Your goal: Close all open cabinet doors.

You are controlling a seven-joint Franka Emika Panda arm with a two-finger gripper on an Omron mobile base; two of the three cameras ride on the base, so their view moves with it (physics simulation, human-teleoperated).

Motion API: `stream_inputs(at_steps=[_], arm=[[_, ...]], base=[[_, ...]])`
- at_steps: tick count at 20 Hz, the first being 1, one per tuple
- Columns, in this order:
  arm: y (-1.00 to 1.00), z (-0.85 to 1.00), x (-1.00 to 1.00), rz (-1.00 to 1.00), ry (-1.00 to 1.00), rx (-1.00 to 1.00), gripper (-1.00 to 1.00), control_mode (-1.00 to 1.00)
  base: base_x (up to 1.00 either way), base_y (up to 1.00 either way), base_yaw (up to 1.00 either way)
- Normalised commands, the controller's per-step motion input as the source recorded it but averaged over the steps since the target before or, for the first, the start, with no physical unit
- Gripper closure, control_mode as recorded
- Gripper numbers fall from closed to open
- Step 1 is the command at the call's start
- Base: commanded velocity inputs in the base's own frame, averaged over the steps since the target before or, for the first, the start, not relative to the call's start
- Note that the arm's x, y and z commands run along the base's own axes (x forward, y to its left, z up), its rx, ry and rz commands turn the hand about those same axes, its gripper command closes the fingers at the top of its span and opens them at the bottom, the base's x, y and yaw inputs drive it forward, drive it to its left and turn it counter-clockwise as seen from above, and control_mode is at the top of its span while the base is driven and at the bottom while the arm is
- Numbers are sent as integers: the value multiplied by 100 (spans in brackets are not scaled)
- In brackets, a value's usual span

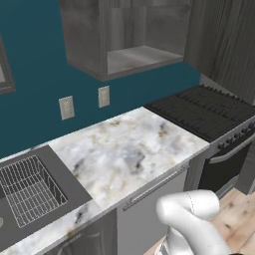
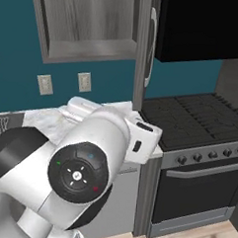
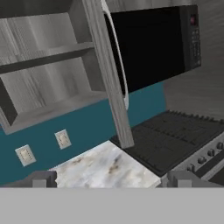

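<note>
- Tall dark grey wood-grain cabinet door [image 3: 109,74]: long axis vertical, swung fully open, seen edge-on, pointing out over the marbled white countertop [image 3: 105,168].
- Two-finger gripper [image 3: 111,179]: fingertips [image 3: 41,178] spread wide, holding nothing.

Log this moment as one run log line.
phase: approach | cabinet door: open, edge-on | gripper: open, apart from door | cabinet interior: exposed | stove: right
</note>
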Motion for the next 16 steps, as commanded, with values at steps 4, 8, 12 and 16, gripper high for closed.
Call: stream_inputs(at_steps=[4,8,12,16], arm=[[-37,37,-23,0,-1,0,-100,-100],[-38,16,10,6,10,9,-100,-100],[-54,1,65,14,12,26,-100,-100],[-19,-4,21,20,-7,21,-100,-100]], base=[[0,0,0],[0,0,0],[0,0,0],[0,0,0]])
